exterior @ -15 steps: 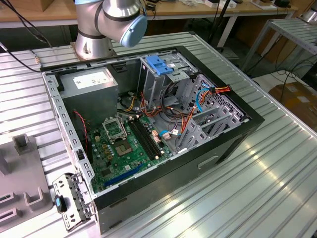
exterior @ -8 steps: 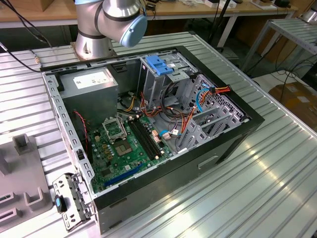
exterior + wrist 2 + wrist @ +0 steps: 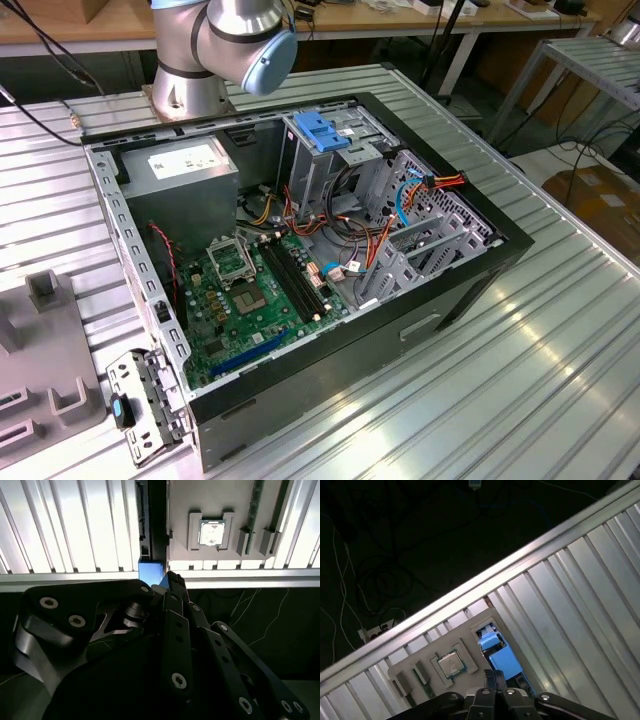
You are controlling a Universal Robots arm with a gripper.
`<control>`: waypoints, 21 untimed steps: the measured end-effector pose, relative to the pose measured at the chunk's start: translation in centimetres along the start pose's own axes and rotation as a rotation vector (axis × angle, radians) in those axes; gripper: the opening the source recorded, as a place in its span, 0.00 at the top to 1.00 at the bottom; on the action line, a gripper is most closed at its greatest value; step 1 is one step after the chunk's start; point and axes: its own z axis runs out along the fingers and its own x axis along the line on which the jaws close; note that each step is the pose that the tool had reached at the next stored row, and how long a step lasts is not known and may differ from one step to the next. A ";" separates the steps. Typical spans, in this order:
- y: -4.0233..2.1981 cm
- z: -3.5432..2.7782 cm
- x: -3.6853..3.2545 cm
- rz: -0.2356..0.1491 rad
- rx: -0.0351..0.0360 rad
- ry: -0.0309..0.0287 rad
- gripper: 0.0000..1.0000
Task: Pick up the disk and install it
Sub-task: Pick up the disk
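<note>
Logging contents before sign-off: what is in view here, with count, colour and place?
disk: one, blue frame showing, at the holder's edge
holder: one, grey, on the table
processor chip: one, silver, in a holder pocket
computer case: one, black, open, on the table
power supply: one, grey, in the case
drive cage: one, grey, blue handle, in the case
motherboard: one, green, case floor
table: one, silver, ribbed
arm: one, silver and blue, beyond the case
tool: one, black, right by the disk

One computer case (image 3: 330,380); inside, one motherboard (image 3: 250,300), one power supply (image 3: 180,170) at eleven o'clock, one drive cage (image 3: 325,135) at one o'clock. One disk (image 3: 502,660); one processor chip (image 3: 451,664).
</note>
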 end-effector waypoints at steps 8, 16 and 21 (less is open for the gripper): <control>0.00 0.04 0.00 -0.173 0.0059 0.0008 0.89; 0.14 0.40 -0.26 -0.385 0.0212 -0.0020 0.71; 0.25 0.52 -0.45 -0.467 0.0224 -0.0015 0.46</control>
